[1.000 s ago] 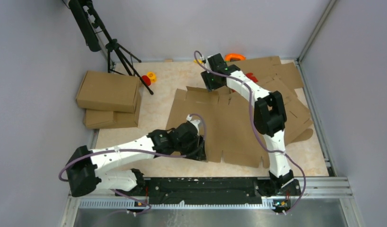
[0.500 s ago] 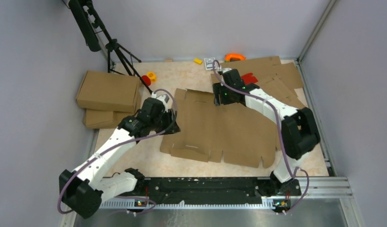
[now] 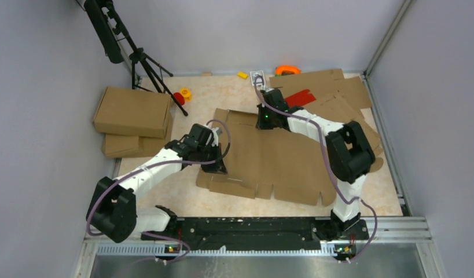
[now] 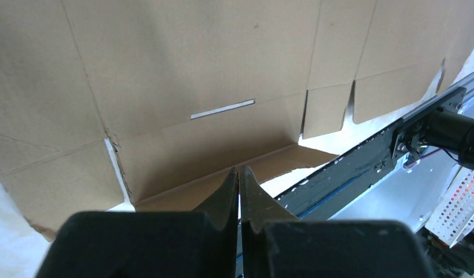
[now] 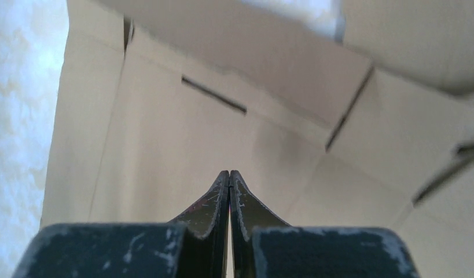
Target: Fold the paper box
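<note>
**Both claws pinched shut over the flat paper box**

You are seeing the paper box (image 3: 280, 165) lying unfolded at the centre of the frame, with the right arm hiding part of its right side. Your left gripper (image 4: 239, 174) is hanging with its fingers together and empty over the lower-left flap. Your right gripper (image 5: 229, 175) is hovering likewise near the upper edge. Whether they are touching the cardboard is unclear. Two stacked cardboard boxes (image 3: 133, 111) at the upper left are sitting closed, their contents unseen.

paper box (image 3: 275, 159) | brown corrugated blank, unfolded | lying flat mid-table | slots and flaps visible
</note>
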### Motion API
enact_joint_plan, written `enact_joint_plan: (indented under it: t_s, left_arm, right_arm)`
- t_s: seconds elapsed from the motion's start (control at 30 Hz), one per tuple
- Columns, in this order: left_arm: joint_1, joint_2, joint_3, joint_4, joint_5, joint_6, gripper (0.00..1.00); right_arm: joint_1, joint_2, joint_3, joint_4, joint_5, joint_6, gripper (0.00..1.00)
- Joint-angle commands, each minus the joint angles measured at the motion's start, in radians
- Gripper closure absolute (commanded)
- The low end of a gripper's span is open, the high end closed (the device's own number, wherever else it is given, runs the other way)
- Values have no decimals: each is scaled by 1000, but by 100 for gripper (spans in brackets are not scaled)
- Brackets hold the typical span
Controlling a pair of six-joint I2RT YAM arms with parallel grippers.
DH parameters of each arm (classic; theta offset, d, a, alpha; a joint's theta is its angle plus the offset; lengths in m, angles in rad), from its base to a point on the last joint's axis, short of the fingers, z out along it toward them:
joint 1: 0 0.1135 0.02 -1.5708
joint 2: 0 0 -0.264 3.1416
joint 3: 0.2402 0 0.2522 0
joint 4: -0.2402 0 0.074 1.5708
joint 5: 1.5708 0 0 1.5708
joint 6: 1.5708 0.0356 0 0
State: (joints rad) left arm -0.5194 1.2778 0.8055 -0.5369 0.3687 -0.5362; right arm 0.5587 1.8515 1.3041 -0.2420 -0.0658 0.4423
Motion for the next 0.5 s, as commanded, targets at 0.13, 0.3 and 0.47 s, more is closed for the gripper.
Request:
enact_joint_plan:
  t_s: [0.13,0.3,0.47]
  left_arm:
    - [-32,35,-127,121,68,-37,100]
    - [-65,-27,-189,83,77,-38,100]
    - [-146,-65,-226,70,67,-94,100]
  right_arm:
    - [10,285,464,-110,126,-18,100]
    - [-7,391,633,-206,170,-37,100]
    - [-27,441,661,-210,162,-22,100]
